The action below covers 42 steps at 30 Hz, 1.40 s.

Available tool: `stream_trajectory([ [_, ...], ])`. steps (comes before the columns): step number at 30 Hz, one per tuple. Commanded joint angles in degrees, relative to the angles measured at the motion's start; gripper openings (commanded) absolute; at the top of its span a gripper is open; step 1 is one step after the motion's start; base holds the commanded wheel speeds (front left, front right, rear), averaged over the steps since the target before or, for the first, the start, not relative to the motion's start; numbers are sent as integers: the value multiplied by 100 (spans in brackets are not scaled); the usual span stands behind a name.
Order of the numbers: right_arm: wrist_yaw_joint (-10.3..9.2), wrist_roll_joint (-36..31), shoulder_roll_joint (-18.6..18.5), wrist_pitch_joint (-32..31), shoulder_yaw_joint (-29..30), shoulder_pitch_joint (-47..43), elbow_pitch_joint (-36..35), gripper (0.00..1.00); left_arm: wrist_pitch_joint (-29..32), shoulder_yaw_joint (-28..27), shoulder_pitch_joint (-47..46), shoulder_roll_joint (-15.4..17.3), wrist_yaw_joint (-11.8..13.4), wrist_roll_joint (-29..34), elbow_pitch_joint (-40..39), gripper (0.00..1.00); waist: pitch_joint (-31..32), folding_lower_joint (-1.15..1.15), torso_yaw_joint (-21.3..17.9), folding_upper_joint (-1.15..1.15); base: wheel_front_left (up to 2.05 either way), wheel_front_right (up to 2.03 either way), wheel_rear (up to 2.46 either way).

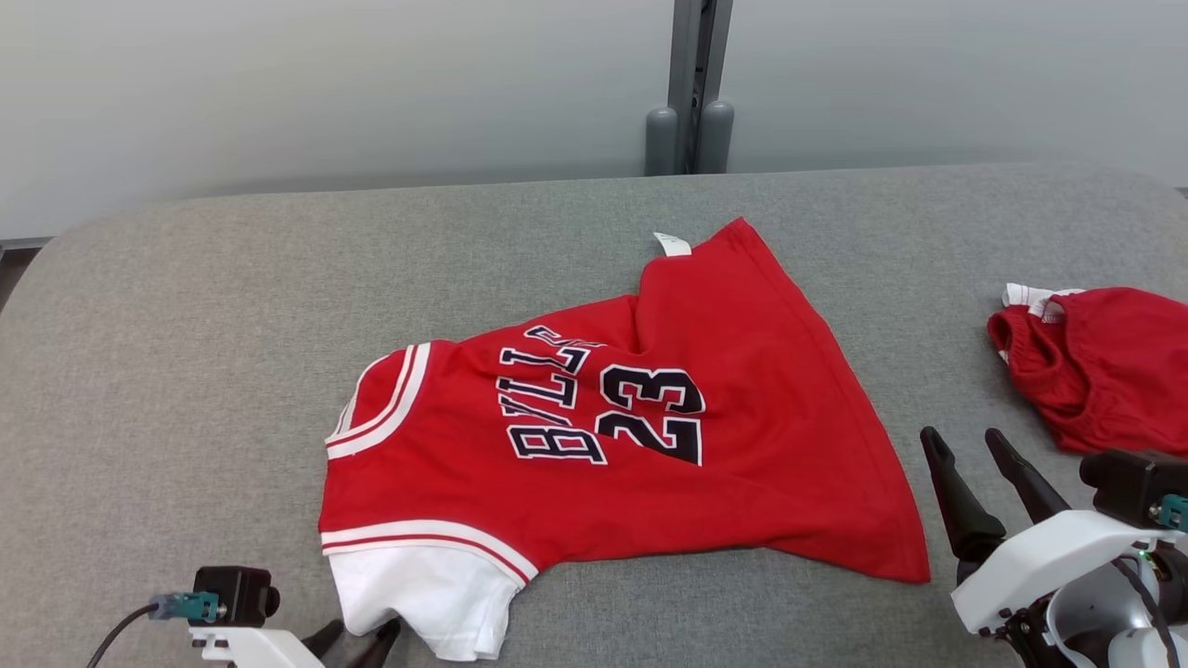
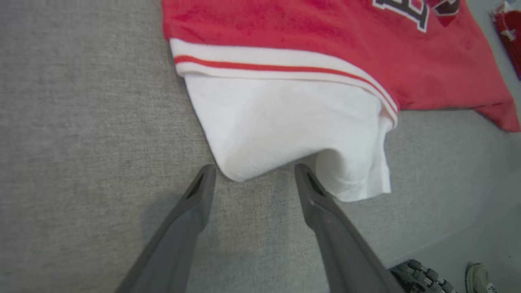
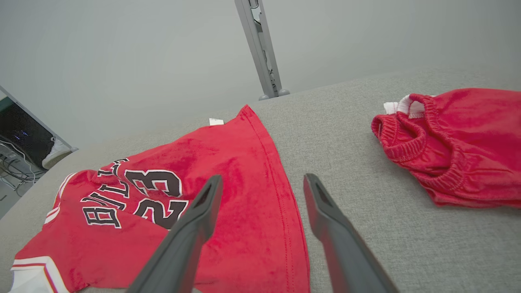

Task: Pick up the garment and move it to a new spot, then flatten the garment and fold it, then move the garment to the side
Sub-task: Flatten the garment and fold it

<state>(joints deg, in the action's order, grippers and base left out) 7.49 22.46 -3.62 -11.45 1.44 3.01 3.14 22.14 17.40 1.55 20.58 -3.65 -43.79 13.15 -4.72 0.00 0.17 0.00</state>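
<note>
Jersey [image 1: 742,390] on grey surface [image 1: 186,325], left end effector [image 2: 253,167] spread (perhaps touching sleeve [image 2: 285,122]), right end effector [image 3: 262,176] spread

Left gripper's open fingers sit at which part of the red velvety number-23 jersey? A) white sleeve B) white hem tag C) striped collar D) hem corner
A: the left gripper stands open, its fingertips flanking the edge of the white sleeve of the red jersey; nothing gripped.

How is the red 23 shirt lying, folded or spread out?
Spread out, slightly rumpled: the jersey lies flat on the grey surface, number showing, white sleeve sticking out.
</note>
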Motion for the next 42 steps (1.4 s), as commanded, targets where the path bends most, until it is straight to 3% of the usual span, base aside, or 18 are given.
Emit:
stream_trajectory([
  [1, 1, -44, -27, 46, 15, 48, 34, 100, -39, -16, -139, 5, -44, -24, 81, 100, -24, 0, -20, 0, 0, 0, 0],
  [9, 2, -78, -14, 25, 27, 133, 54, 100, -266, 71, -540, -75, -210, -49, 556, 100, -114, 0, -83, 0, 0, 0, 0],
  [10, 1, -85, -11, 22, 32, 128, 56, 100, -258, 87, -560, -82, -226, -66, 588, 87, -117, 0, -84, 0, 0, 0, 0],
  [11, 1, -93, -8, 18, 36, 124, 61, 100, -265, 104, -578, -81, -241, -84, 618, 21, -119, 0, -85, 0, 0, 0, 0],
  [12, 1, -99, -4, 16, 43, 122, 64, 100, -270, 119, -582, -71, -250, -94, 638, 0, -118, 0, -84, 0, 0, 0, 0],
  [21, 1, -113, 14, 9, 115, 28, 90, 100, -231, 84, -466, 146, -308, -200, 172, 0, -47, 0, 25, 0, 0, 0, 0],
  [31, 1, -88, 13, -250, 82, -31, 150, 100, 1064, 236, 4, 1077, -224, -313, -852, 0, 17, 0, 61, 0, 0, 0, 0],
  [32, 1, -89, 6, -257, 80, -29, 145, 100, 1131, 250, 32, 1129, -197, -292, -906, 42, 16, 0, 52, 0, 0, 0, 0],
  [33, 1, -84, -1, -276, 80, -27, 137, 100, 1185, 273, 57, 1158, -188, -281, -951, 100, 16, 0, 42, 0, 0, 0, 0],
  [38, 1, -67, -21, -346, 125, -78, 90, 100, 1243, 209, 164, 1275, -37, -285, -1128, 100, 20, 0, -12, 0, 0, 0, 0],
  [42, 1, -97, -38, -276, 178, -107, -1, 100, 852, -59, 241, 1383, 129, -125, -1363, 100, 34, 0, -34, 0, 0, 0, 0],
])
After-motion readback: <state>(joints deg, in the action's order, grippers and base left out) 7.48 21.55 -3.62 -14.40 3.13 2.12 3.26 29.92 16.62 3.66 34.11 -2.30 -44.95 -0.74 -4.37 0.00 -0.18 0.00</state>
